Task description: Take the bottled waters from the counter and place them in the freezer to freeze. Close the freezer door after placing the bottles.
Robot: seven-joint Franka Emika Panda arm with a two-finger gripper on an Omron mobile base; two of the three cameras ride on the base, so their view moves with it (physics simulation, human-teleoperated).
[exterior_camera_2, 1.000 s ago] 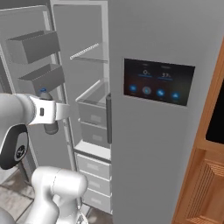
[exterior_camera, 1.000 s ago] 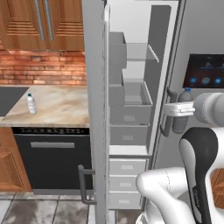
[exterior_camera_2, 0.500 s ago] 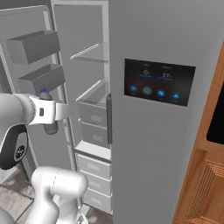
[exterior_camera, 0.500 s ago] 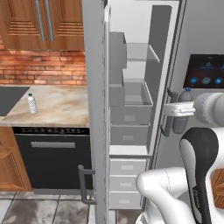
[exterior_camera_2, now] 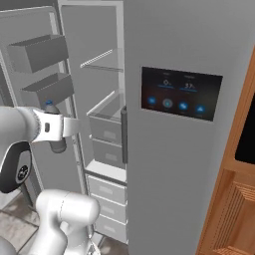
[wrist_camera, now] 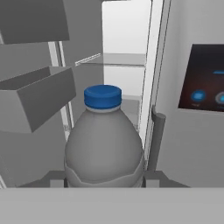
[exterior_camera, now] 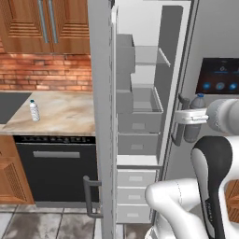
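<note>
Nothing shifted over the last second: arm, bottles and doors all sit as before. Left to right in the left base view: clear bottle (exterior_camera: 34,110) upright on the counter (exterior_camera: 70,116), near the dark inset panel (exterior_camera: 10,103), above the black appliance front (exterior_camera: 53,170). Next, freezer door (exterior_camera: 101,116) swung open edge-on, bar handle (exterior_camera: 88,196) low down, storage bins (exterior_camera_2: 41,52) on its inner face seen from the right base view. Then freezer (exterior_camera: 140,93) open, pale grey inside, shelf (exterior_camera: 151,57) up top, bins mid-height, stacked drawers (exterior_camera: 135,193) below. Right of that, pincer (exterior_camera: 190,116) clamped shut on the dark grey bottle (exterior_camera: 193,123), held upright, blue cap (wrist_camera: 103,96) on top, in front of the open compartment and just beside the neighbouring door's handle (wrist_camera: 155,140). Same grip in the right base view: pincer (exterior_camera_2: 63,125) across the grey bottle's upper body (exterior_camera_2: 57,144), bottle hanging clear of shelves and bins, not yet inside. Far right: grey door with dark touchscreen panel (exterior_camera_2: 180,92), closed, wooden cabinet (exterior_camera_2: 234,199) beyond it.
</note>
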